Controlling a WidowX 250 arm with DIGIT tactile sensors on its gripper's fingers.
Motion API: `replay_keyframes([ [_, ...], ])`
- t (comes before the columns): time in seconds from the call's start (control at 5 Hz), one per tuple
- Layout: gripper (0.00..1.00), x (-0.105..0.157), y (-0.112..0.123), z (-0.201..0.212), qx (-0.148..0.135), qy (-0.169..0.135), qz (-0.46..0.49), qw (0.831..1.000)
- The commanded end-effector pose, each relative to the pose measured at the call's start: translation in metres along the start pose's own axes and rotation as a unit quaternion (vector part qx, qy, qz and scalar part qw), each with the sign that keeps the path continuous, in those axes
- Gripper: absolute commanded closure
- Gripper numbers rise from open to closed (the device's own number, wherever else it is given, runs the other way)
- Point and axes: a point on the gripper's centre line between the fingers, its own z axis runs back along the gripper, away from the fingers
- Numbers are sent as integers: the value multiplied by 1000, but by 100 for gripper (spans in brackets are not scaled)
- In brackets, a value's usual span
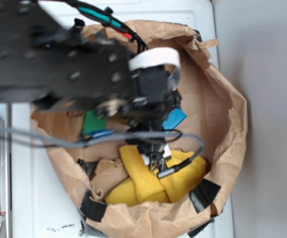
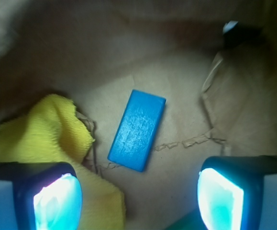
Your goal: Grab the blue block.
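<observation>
The blue block (image 2: 137, 130) looks light, rigid and smooth, best pinched across its narrow width by the wide-open, empty end effector (image 2: 138, 196).

You find no readable text, label, brand, number or sign in either view. The few small dark marks on the white worktop (image 1: 59, 229) near the lower edge of the exterior view are too small and blurred for you to read.
</observation>
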Motion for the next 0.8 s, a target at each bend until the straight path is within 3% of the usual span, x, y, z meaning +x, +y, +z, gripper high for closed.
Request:
replay_keyframes([
  [0.0,0,28,0,2,-4,-19,18,1000],
  [0.4,0,33,-10,-26,6,-41,49,998],
  [0.6,0,31,-14,-49,25,-16,33,999],
])
